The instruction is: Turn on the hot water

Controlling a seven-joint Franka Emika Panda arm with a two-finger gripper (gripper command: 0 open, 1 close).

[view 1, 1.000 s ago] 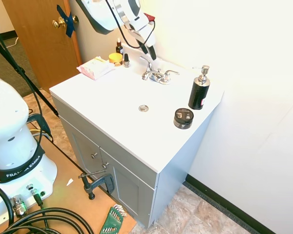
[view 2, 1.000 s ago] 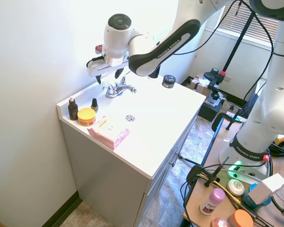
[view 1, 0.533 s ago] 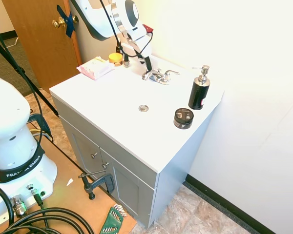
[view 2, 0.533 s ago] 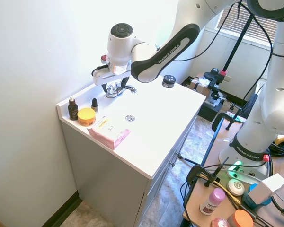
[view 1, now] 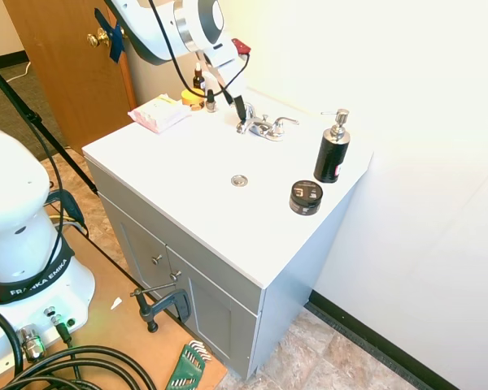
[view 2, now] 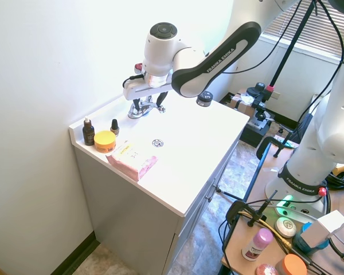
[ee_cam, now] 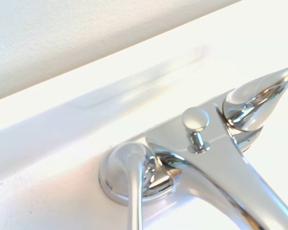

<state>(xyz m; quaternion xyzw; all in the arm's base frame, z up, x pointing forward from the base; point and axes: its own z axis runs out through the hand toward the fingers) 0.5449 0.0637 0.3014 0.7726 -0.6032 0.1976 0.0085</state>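
faucet (view 1: 263, 124): chrome, short spout, two lever handles; set at the back of the white sink top (view 1: 187, 175), near the wall; no water is seen.
gripper (view 1: 242, 112): held low over the faucet's end nearest the small bottles; in the second exterior view it (view 2: 149, 106) is seen right at the faucet (view 2: 142, 109), partly covering it.
fingers: dark, pointed down; gap or contact with a handle can't be told from either exterior view.
wrist view: faucet (ee_cam: 201, 158) is seen close up; one lever (ee_cam: 134, 187) runs to the bottom edge, the other lever (ee_cam: 259, 93) runs off to the side, a small knob (ee_cam: 196, 122) is seen between them.
drain (view 1: 239, 180): set mid-basin, in front of the faucet.
pump bottle (view 1: 333, 149): black, silver top, upright, placed on the far side of the faucet from the gripper.
black jar (view 1: 306, 197): placed just in front of the pump bottle, near the top's edge.
yellow jar (view 2: 105, 141): placed at the back corner, beside two dropper bottles (view 2: 89, 131).
pink packet (view 2: 132, 160): laid flat on the top, just in front of the yellow jar.
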